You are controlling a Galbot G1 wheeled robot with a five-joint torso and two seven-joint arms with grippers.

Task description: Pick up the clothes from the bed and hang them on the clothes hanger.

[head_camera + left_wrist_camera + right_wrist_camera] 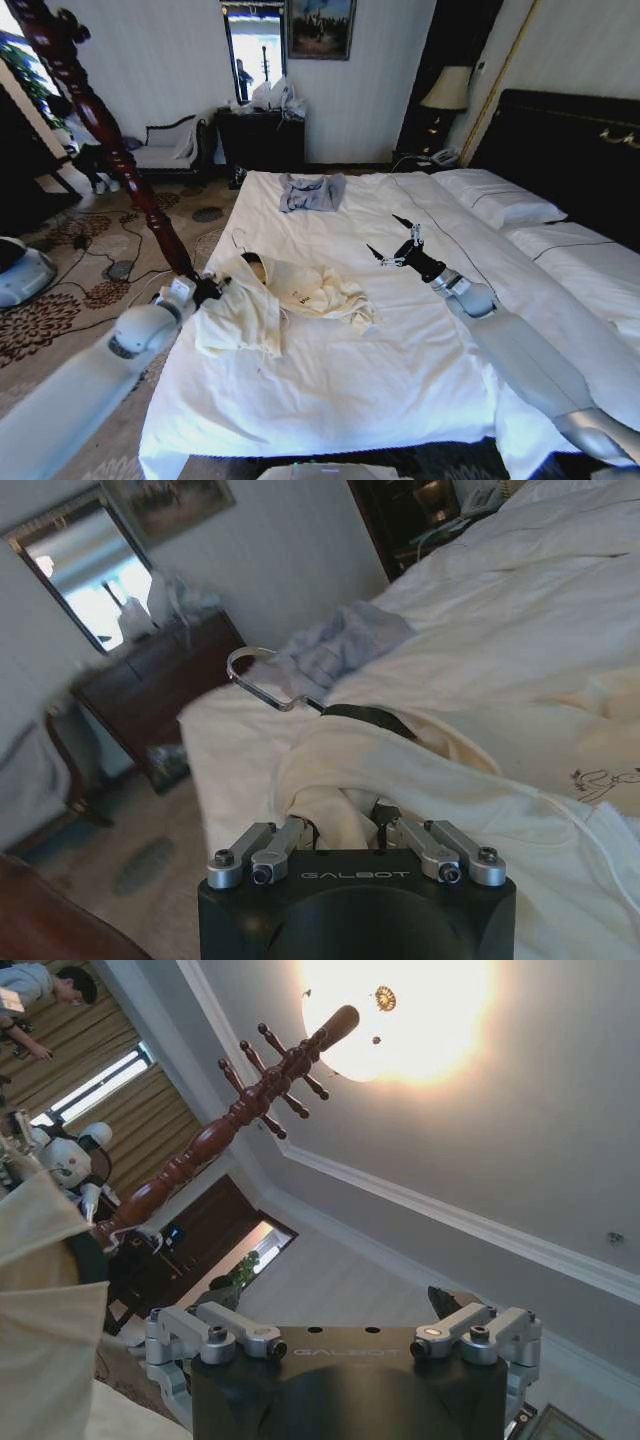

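Bed: white sheets, filling centre and right of head view. Clothes: cream top, crumpled left of centre on sheet. Clothes hanger: black, wire hook, tucked in collar. Left gripper: clamped on top's left edge. Right gripper: spread wide above sheet, right of centre.

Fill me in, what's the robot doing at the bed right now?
The left gripper is at the near-left edge of the cream top lying on the bed, its fingers shut on a fold of the fabric. The black hanger already sits in the top's collar, with its wire hook poking out toward the small grey-blue garment. The right gripper hovers open above the sheet, to the right of the top, touching nothing. The top is still mostly on the bed, only its held edge lifted.
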